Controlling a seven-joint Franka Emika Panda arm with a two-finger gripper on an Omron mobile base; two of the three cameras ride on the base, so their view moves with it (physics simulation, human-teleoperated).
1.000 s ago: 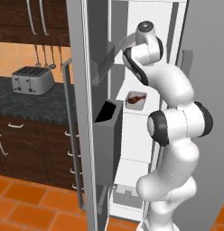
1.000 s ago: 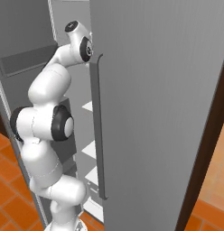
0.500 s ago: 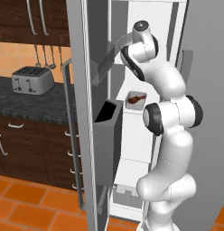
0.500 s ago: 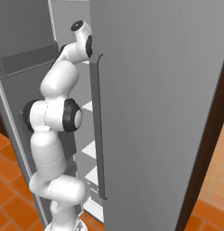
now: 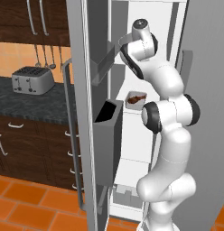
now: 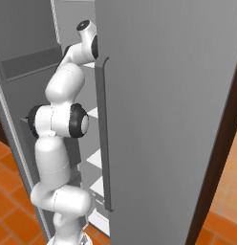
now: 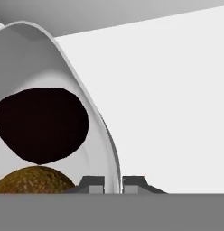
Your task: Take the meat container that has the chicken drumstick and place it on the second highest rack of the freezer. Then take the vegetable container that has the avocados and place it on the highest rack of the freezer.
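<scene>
In the hand view my gripper (image 7: pixel 113 182) is shut on the rim of the vegetable container (image 7: pixel 64 67), a round light-grey bowl. Inside it lie the avocados, one near-black (image 7: pixel 41 124) and one yellowish-brown (image 7: pixel 35 180). A flat white freezer shelf (image 7: pixel 172 99) spreads beside the bowl; I cannot tell whether the bowl touches it. In the left base view the arm reaches high into the open freezer (image 5: pixel 132 164). Lower down, the meat container (image 5: pixel 133 100) sits on a shelf with the chicken drumstick (image 5: pixel 136 98) in it.
The open freezer door (image 5: pixel 93 135) stands left of the arm, with dark bins (image 5: pixel 107 119) and a long bar handle (image 5: pixel 71 135). A toaster (image 5: pixel 32 80) sits on the dark counter further left. A tall grey door (image 6: pixel 163 119) is close on the arm's right.
The arm has straightened and risen, with its elbow lifted and the hand carried higher and deeper into the freezer. The meat container has stayed on its shelf.
</scene>
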